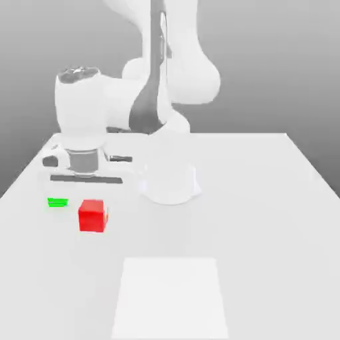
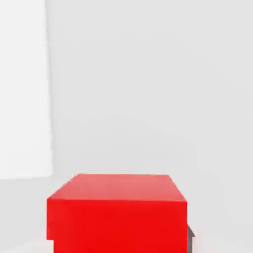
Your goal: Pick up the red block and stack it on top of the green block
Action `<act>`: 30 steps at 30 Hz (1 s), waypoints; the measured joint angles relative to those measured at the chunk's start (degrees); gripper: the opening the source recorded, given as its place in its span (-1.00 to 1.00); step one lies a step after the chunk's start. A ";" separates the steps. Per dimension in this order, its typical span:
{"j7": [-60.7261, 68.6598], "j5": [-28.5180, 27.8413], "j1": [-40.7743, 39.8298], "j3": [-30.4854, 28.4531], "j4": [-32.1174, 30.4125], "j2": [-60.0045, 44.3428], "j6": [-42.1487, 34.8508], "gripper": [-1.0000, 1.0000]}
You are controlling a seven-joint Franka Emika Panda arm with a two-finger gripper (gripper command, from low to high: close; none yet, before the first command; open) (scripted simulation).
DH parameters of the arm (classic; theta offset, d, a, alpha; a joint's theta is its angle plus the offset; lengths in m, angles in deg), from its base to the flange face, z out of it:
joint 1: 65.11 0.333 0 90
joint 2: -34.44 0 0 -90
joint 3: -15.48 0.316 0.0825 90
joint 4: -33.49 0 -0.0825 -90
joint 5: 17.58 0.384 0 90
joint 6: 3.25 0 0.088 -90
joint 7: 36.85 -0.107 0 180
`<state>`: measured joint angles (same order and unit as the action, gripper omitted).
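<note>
The red block (image 1: pixel 93 216) is a glossy cube near the exterior view's left, just below the white hand (image 1: pixel 82 143) of my arm. My gripper (image 1: pixel 91 201) reaches down onto it. In the hand view the red block (image 2: pixel 117 215) is very close, in the place between the fingers, and a dark finger pad (image 2: pixel 190 238) lies against its side. The gripper is shut on it. The green block (image 1: pixel 58 202) rests on the table just to the exterior view's left of the red one, apart from it.
The white table (image 1: pixel 265 219) spreads widely toward the exterior view's right. The arm's round base (image 1: pixel 170 184) stands at the table's middle. A brighter white rectangle (image 1: pixel 171 299) lies flat near the front edge, also in the hand view as a rectangle (image 2: pixel 24 99).
</note>
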<state>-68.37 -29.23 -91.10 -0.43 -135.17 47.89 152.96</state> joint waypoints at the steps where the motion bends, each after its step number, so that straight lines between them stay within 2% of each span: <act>1: -1.97 -0.63 -2.58 -0.93 -0.02 0.51 -0.44 -1.00; 11: -20.65 -5.55 -28.09 -10.28 -0.45 4.25 -3.82 -1.00; 13: -22.71 -5.73 -31.00 -11.61 -0.51 4.12 -3.64 -1.00; 30: -17.78 2.87 -25.93 -15.76 -0.26 -6.34 6.85 -1.00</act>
<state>-86.15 -26.36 -117.03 -16.19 -135.42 41.55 159.81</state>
